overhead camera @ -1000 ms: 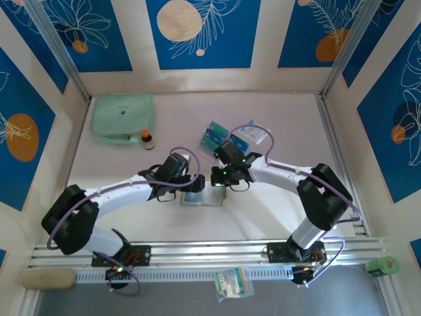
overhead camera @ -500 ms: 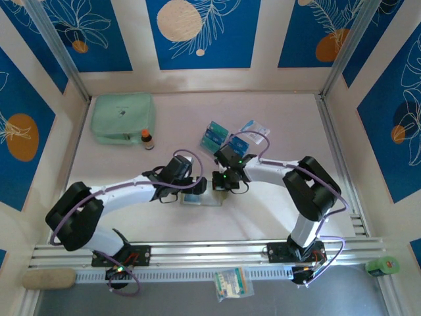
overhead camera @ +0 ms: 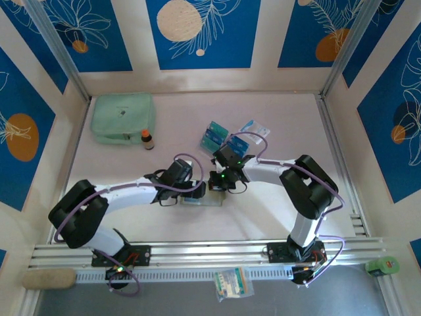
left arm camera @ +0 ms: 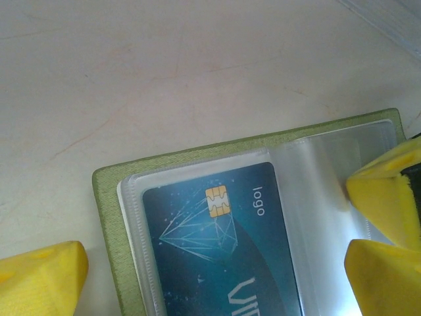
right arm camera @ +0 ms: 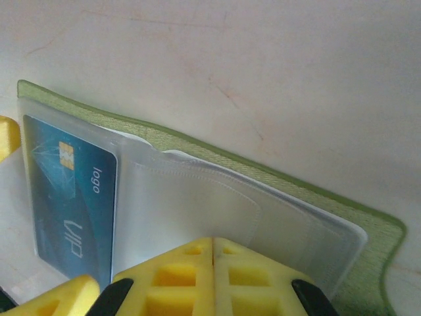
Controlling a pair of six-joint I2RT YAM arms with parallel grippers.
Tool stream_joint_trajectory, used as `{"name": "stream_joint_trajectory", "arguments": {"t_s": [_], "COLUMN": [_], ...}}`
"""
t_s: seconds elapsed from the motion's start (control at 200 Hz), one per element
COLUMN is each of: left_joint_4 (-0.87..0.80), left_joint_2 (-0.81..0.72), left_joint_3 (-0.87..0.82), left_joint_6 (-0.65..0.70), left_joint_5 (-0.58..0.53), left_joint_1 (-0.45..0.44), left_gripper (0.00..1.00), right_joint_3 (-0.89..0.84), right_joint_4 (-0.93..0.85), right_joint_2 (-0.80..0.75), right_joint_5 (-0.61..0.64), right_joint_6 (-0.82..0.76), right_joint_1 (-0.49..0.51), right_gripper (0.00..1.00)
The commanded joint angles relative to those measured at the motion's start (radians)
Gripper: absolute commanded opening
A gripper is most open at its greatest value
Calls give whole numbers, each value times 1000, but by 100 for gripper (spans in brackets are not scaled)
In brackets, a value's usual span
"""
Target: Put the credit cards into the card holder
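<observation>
The olive-green card holder [overhead camera: 202, 199] lies open on the table between both arms. In the left wrist view a teal credit card [left arm camera: 217, 243] with a gold chip sits inside a clear pocket of the card holder [left arm camera: 108, 210]. My left gripper [left arm camera: 210, 283] is open, one yellow finger on each side of that card. My right gripper [right arm camera: 214, 263] is shut, its tips pressed on an empty clear pocket [right arm camera: 197, 197] beside the pocketed card [right arm camera: 72, 204]. Other loose teal and blue credit cards [overhead camera: 215, 135] lie further back.
A white-and-blue flat packet [overhead camera: 255, 128] lies right of the loose cards. A mint-green zip pouch [overhead camera: 123, 117] and a small bottle [overhead camera: 146, 139] sit at the back left. The metal rail [overhead camera: 210, 250] runs along the near edge.
Both grippers have moved lower over the card holder. The right arm's elbow has swung left. The jaws stay as they were.
</observation>
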Motion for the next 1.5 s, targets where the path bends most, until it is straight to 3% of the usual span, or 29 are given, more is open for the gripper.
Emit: {"name": "stream_joint_trajectory", "arguments": {"t_s": [0.0,0.485,0.875,1.075,1.165,1.495], "left_joint_4": [16,26,47,58,60,60], "left_joint_2": [-2,10,29,26,20,8], "left_joint_3": [-15,-35,-61,-77,-82,-91], "left_joint_6": [0,11,12,1,-2,-5], "left_joint_5": [-23,-28,-24,-21,-23,-27], "left_joint_1": [-12,-13,-13,-15,-14,-14], "left_gripper": [100,100,88,87,87,87], "right_joint_3": [-10,-13,-13,-48,-61,-53], "right_joint_4": [14,26,25,29,42,108], "right_joint_2": [29,11,-33,-112,-118,-49], "right_joint_5": [-53,-70,-86,-63,-60,-107], "right_joint_6": [19,39,43,60,71,103], "right_joint_1": [3,0,-14,-40,-49,-55], "right_gripper": [0,0,0,28,35,37]}}
